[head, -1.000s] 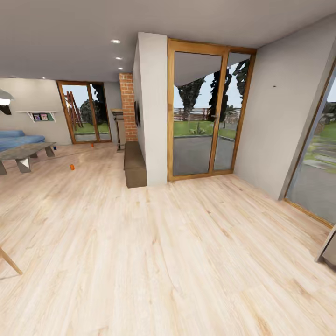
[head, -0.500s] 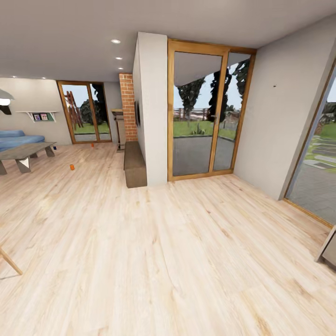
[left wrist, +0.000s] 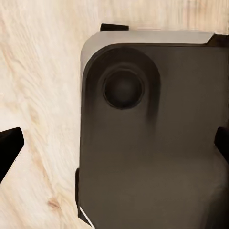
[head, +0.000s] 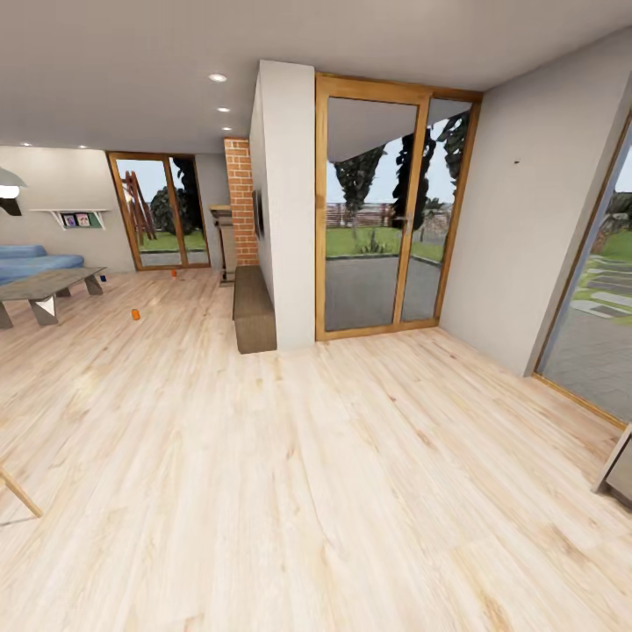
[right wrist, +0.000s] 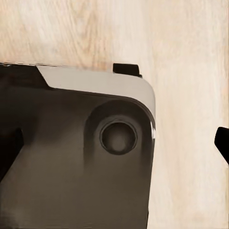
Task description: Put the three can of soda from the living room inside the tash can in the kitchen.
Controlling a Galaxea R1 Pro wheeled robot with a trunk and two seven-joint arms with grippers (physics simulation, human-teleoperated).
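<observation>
**Layout: open floor near, living room far left**

Plank floor (head: pixel 333 491) fills the near ground. A wall pier (head: pixel 285 202) stands centre, bench (head: pixel 253 309) at its left foot, glass doors (head: pixel 391 211) right of it. Far left: coffee table (head: pixel 48 285), sofa (head: pixel 31 262) behind it. One soda can (head: pixel 135 313) on floor right of the table; another (head: pixel 174 273) farther back, near the far doors (head: pixel 162 211). Possibly a third (head: pixel 103 278) by the table's far end, too small to tell.

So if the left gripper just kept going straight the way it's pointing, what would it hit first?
Probably the robot's own dark base, which lies right ahead between the fingertips, with the wood floor beside it. Depth is hard to judge.
</observation>
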